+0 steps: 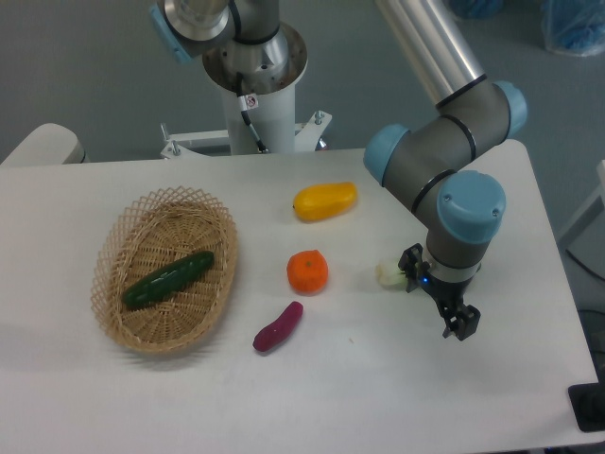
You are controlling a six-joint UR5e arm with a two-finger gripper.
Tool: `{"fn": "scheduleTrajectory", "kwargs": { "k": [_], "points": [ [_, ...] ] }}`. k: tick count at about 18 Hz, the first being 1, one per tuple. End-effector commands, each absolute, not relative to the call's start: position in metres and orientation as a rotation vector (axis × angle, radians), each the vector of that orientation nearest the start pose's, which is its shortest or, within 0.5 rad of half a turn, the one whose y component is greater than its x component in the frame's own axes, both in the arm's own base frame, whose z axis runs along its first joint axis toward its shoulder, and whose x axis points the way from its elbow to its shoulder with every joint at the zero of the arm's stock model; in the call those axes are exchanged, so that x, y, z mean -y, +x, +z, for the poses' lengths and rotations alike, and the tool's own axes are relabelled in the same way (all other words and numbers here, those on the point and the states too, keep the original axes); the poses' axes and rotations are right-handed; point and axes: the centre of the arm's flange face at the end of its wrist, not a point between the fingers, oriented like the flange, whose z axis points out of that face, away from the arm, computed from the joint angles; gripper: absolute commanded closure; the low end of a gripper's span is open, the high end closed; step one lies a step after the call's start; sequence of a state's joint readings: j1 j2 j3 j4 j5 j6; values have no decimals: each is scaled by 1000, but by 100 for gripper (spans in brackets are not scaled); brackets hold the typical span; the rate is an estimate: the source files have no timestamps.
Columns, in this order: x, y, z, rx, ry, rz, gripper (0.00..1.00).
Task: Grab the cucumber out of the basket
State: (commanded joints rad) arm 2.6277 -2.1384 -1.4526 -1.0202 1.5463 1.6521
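Note:
The dark green cucumber [168, 279] lies diagonally inside the tan wicker basket [113, 255] at the left of the table. My gripper [437, 295] points down at the table far to the right, well away from the basket. Its black fingertips [460, 323] stand apart and hold nothing, so it looks open. The blue wrist joint above hides part of it.
A yellow fruit [324, 200], an orange [307, 270] and a small purple sweet potato [277, 326] lie between the basket and the gripper. A pale whitish item [388, 275] lies just left of the gripper, partly hidden. The robot's base [253, 85] stands at the back.

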Motion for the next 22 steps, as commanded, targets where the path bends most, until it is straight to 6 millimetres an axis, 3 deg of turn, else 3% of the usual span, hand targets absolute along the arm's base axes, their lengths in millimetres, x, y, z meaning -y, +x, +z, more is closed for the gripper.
{"fn": "scheduleTrajectory", "kwargs": {
  "k": [8, 11, 16, 22],
  "points": [
    [-458, -535, 264, -912, -2948, 162, 0],
    [-472, -521, 261, -928, -2947, 150, 0],
    [-467, -511, 259, -927, -2951, 129, 0],
    [-465, -476, 269, -959, -2935, 111, 0]
  ]
}}
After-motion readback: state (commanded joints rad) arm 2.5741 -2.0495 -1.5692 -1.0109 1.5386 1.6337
